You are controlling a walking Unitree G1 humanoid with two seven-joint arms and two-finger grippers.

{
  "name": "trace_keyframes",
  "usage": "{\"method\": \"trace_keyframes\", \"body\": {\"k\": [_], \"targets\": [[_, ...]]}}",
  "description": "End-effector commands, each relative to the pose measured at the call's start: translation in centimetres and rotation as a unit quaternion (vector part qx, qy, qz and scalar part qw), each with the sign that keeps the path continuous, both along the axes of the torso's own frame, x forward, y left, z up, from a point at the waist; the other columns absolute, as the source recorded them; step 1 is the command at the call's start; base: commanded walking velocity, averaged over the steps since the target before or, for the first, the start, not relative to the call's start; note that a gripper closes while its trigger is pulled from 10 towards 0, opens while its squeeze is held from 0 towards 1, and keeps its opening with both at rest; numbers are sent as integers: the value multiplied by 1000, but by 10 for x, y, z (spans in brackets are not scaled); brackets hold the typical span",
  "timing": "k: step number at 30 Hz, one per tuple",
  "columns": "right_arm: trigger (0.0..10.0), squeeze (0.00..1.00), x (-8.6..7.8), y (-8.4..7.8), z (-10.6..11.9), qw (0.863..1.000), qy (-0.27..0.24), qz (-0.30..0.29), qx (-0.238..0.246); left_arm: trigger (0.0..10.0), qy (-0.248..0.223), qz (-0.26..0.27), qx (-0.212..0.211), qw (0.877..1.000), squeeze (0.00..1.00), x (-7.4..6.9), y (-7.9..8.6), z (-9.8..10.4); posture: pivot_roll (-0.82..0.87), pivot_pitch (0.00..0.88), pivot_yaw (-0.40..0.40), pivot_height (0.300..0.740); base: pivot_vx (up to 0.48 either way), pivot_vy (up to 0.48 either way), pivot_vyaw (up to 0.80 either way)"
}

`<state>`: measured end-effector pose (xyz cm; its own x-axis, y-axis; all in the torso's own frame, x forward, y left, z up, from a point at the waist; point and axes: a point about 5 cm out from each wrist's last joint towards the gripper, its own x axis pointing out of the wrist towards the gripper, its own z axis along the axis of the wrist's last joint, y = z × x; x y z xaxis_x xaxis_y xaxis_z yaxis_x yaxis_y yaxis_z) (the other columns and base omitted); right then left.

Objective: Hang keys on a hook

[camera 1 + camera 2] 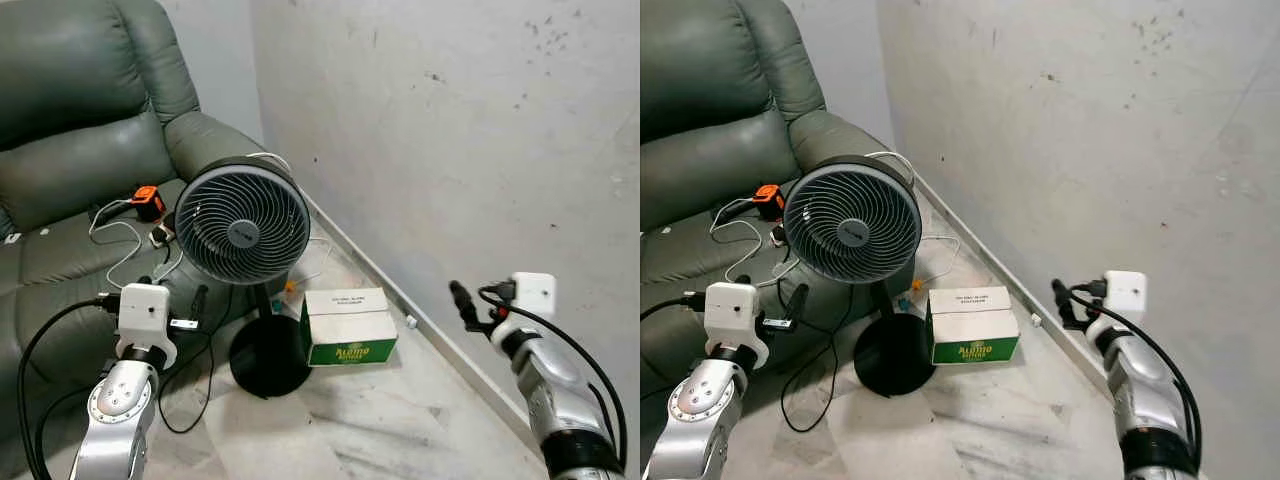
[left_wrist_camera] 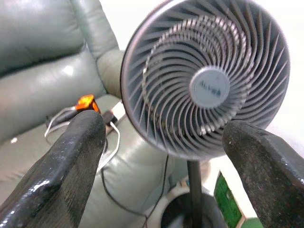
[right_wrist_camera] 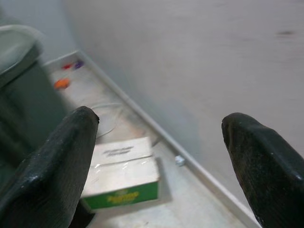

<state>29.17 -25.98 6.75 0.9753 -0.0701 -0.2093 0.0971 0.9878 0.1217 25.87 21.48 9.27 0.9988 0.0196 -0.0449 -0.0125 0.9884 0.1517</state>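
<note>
Head views: left gripper (image 1: 195,300) raised in front of a grey fan (image 1: 242,223) on a black stand. Right gripper (image 1: 462,302) raised near the bare wall (image 1: 450,130). A green-and-white box (image 1: 348,327) lies on the floor beside the fan base. Green sofa (image 1: 80,150) behind, with cables and an orange item (image 1: 146,198) on its seat.

Left wrist view: fingers (image 2: 71,161) spread wide, holding nothing; fan between them.

Right wrist view: fingers (image 3: 52,175) spread wide, empty; box and wall beyond. Keys and hook: cannot locate.
</note>
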Motion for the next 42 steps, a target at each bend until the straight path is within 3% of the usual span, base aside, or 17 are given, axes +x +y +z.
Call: {"method": "trace_keyframes", "body": {"k": [1,7,11,12,13,15,17,26,29,35,42], "targets": [[10000,0,-6,-5,2,1000,-1,-25,10,10000,11,6,-5,1000,0,-6,0,-3,11,0,21,740,0,0,0],[10000,0,-24,-7,3,1000,10,-26,4,10000,29,-3,-6,1000,0,-32,-3,-8,14,0,-9,740,0,0,0],[10000,0,-34,0,13,999,12,-9,-35,10000,41,-29,11,999,0,-51,0,-1,24,27,-41,740,0,0,0],[10000,0,-36,1,14,999,11,-5,-35,10000,42,-34,16,998,0,-53,0,0,27,31,-46,740,0,0,0],[10000,0,-41,7,18,1000,10,11,-4,10000,46,-45,17,998,0,-59,0,2,29,38,-51,740,0,0,0],[10000,0,-45,10,24,1000,-3,18,-12,10000,50,-44,14,998,0,-61,1,4,27,41,-52,740,0,0,0],[10000,0,-49,12,29,999,-12,23,-37,10000,49,-52,1,997,0,-61,-2,7,23,45,-47,740,0,0,0],[10000,0,-49,28,34,1000,-1,9,-11,10000,32,-160,11,987,0,-46,-51,17,-4,43,-9,740,0,0,0],[10000,0,-49,37,40,1000,-21,10,-6,10000,35,-149,-11,988,0,-41,-54,17,-9,38,1,740,0,0,0],[10000,0,-43,52,44,1000,-9,25,2,10000,16,-136,-44,990,0,-35,-63,26,-4,53,-8,740,0,0,-510],[10000,0,-38,60,60,998,-43,35,-20,10000,3,-110,-35,993,0,-36,-55,29,-4,68,-19,740,0,0,-763]]}}
